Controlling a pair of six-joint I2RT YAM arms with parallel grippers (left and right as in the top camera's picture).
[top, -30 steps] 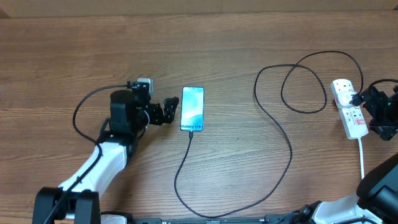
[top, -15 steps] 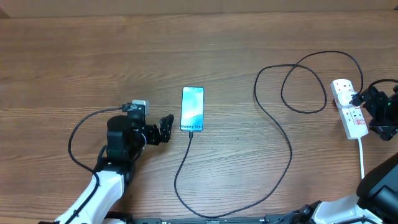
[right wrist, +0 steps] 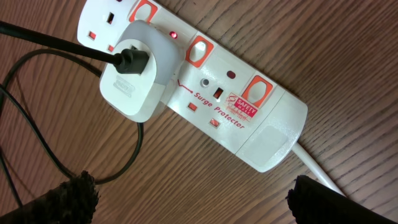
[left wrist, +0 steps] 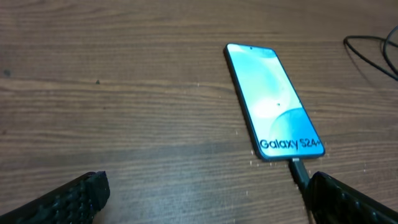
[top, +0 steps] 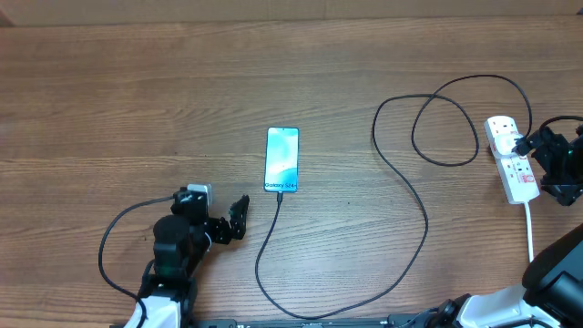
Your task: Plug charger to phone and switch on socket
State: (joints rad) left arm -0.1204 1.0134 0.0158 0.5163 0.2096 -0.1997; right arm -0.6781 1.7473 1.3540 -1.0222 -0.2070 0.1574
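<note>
The table [top: 109, 82] is bare wood, so nothing pins the loose things down, and that sits behind most of the risks here

The charger [right wrist: 56, 42] is the widest hazard. It runs in long loops from the socket [right wrist: 217, 106] at the right edge across to the phone [left wrist: 273, 99] near the middle. One loop lies just beside the socket, and if the right arm catches it while reaching in, the pull would travel down the line.

The socket looks light and lies free. A push on it from the side rather than from above would likely slide or turn it instead of tripping a switch. The right gripper [right wrist: 199, 196] hangs over it with its jaws spread wide and empty, so a broad finger could clip the adapter [right wrist: 134, 74] or land on the wrong red switch [right wrist: 198, 51]. A small red light [right wrist: 173, 35] shows by the adapter; I cannot tell whether that means the right outlet is live.

The left gripper [left wrist: 205, 199] is also spread and empty, low and near the phone's bottom end. A stray sweep there could nudge the phone.

The plug tip [left wrist: 297, 167] appears seated, but any tug or nudge could work it loose
</note>
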